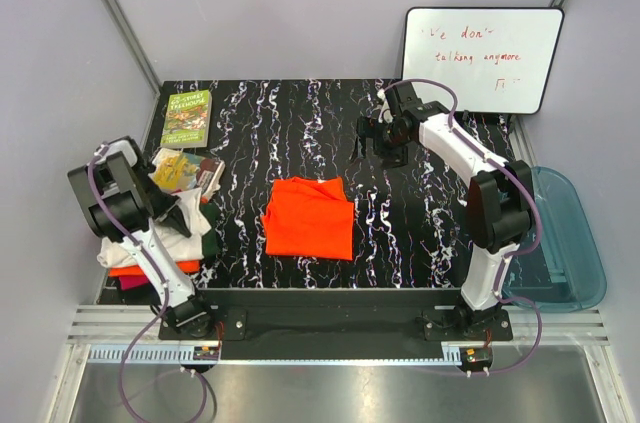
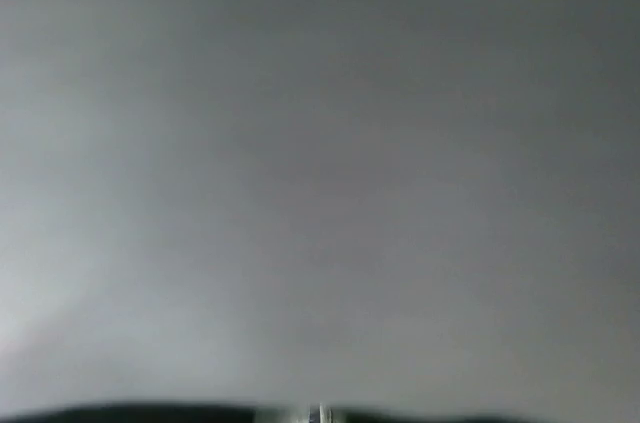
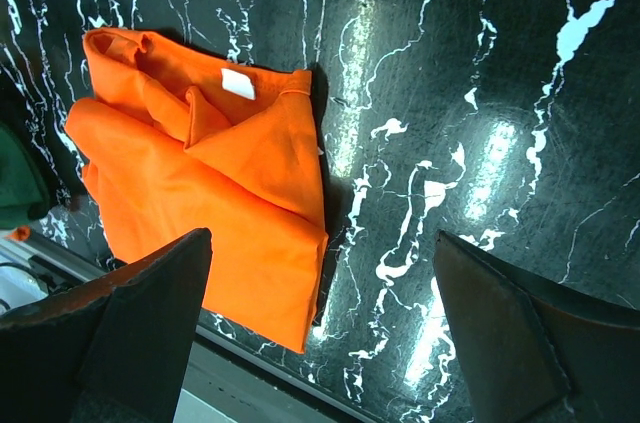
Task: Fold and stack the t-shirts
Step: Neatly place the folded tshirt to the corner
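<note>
My right gripper (image 3: 322,236) is spread wide open with nothing in it, hanging over the black white-veined marble table (image 3: 480,63). The bright orange folded cloth t-shirt (image 3: 200,193) lies flat below it, mostly on my left finger's side, collar tag facing up. My left gripper (image 1: 172,208) is closed. Its wrist cam shows only grey blur, so I can't tell if it's pinching anything. Right under it is a pile with a white cloth t-shirt (image 1: 205,241) and, lower down, a red-orange cloth t-shirt (image 1: 150,268).
</note>
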Controlling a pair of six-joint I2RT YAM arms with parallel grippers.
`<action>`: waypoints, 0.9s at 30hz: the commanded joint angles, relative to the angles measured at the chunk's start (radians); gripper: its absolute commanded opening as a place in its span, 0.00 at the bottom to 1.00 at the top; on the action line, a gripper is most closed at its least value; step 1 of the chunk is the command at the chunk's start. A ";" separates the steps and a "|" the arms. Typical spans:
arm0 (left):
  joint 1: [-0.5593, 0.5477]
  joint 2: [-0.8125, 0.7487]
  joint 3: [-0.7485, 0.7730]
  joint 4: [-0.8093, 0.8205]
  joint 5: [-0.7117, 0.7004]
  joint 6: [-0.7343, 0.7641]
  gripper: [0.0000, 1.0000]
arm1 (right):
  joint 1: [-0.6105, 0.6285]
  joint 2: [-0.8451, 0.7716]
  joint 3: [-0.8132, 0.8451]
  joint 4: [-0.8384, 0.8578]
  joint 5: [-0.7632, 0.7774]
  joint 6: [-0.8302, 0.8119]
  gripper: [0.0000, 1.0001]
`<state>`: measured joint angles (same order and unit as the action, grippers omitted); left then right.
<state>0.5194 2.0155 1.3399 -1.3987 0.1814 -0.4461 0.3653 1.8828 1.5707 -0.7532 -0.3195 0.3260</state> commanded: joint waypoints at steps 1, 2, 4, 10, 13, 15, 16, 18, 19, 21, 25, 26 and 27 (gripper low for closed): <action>-0.113 0.124 0.091 0.394 0.133 0.006 0.00 | -0.006 -0.031 0.034 -0.003 -0.024 0.001 1.00; -0.143 0.130 0.096 0.391 0.142 -0.006 0.00 | -0.005 -0.033 0.032 -0.003 -0.023 0.001 1.00; -0.176 0.135 0.094 0.394 0.147 -0.016 0.00 | -0.008 -0.036 0.034 -0.005 -0.020 0.002 1.00; -0.286 0.111 -0.004 0.469 0.197 -0.072 0.00 | -0.012 -0.045 0.019 -0.005 -0.012 0.001 1.00; -0.337 0.098 -0.022 0.480 0.190 -0.080 0.00 | -0.014 -0.042 0.015 -0.003 -0.016 -0.001 1.00; -0.351 0.045 -0.021 0.487 0.182 -0.082 0.00 | -0.014 -0.045 0.015 -0.003 -0.016 -0.004 1.00; -0.358 0.017 -0.018 0.486 0.165 -0.082 0.00 | -0.014 -0.048 0.015 -0.005 -0.015 -0.004 1.00; -0.360 -0.070 0.017 0.474 0.161 -0.075 0.00 | -0.014 -0.054 0.011 -0.003 -0.016 -0.008 1.00; -0.361 -0.099 0.039 0.462 0.152 -0.066 0.00 | -0.014 -0.056 0.009 -0.005 -0.016 -0.008 1.00; -0.361 -0.179 0.112 0.423 0.152 -0.051 0.00 | -0.014 -0.060 0.002 -0.003 -0.020 -0.010 0.99; -0.363 -0.291 0.218 0.362 0.145 -0.008 0.01 | -0.014 -0.059 -0.011 -0.002 -0.029 -0.016 1.00; -0.363 -0.328 0.240 0.339 0.136 0.000 0.03 | -0.014 -0.054 -0.011 -0.001 -0.035 -0.015 1.00; -0.363 -0.346 0.246 0.327 0.086 0.009 0.04 | -0.015 -0.051 -0.011 -0.001 -0.038 -0.016 1.00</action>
<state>0.1516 1.8156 1.4876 -1.1305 0.3073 -0.4847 0.3576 1.8816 1.5639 -0.7532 -0.3305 0.3248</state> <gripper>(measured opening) 0.019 0.994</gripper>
